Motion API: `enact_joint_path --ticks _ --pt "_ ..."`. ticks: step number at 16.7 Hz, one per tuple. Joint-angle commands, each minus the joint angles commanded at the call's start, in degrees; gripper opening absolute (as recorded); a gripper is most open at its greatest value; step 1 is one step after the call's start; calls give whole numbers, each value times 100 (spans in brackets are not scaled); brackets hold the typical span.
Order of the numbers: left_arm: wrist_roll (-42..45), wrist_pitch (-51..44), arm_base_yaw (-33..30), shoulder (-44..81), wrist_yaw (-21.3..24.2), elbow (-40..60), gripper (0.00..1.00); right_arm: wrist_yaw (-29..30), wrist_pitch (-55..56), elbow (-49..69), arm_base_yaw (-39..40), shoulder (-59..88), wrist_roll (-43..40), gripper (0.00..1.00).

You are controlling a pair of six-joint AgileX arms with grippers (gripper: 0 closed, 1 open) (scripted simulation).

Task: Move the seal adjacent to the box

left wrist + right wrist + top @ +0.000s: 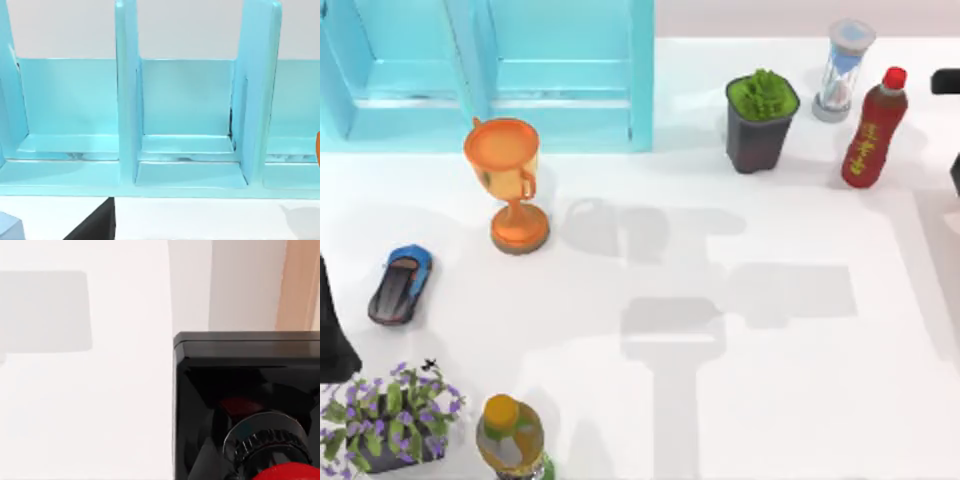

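The seal [240,390] lies close under the right wrist camera. It has a black cube-like base and a red knob [287,473], and it rests on the white table. The box [560,90] is a light blue open structure with upright dividers at the table's back left. In the left wrist view the box [185,100] appears from the front. A black part of my left arm [332,335] sits at the left edge. Dark bits of my right arm [948,82] show at the far right edge.
An orange trophy [508,180] stands just in front of the box. A toy car [400,285], a purple-flowered plant [390,415] and a bottle [512,440] occupy the left front. A green potted plant [761,118], an hourglass [845,70] and a red bottle [873,130] stand back right.
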Motion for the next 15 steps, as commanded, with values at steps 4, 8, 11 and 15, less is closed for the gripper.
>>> enact_joint_path --ticks 4,8,11,15 --pt "0 0 0 0 0 0 100 -4 594 -623 3 -68 6 0" --pt "0 0 0 0 0 0 100 -5 1368 -1464 0 -115 5 0" --pt "0 0 0 0 0 0 100 -7 1482 -1575 0 -113 7 0" --pt "0 0 0 0 0 0 100 -7 1482 -1575 0 -113 7 15"
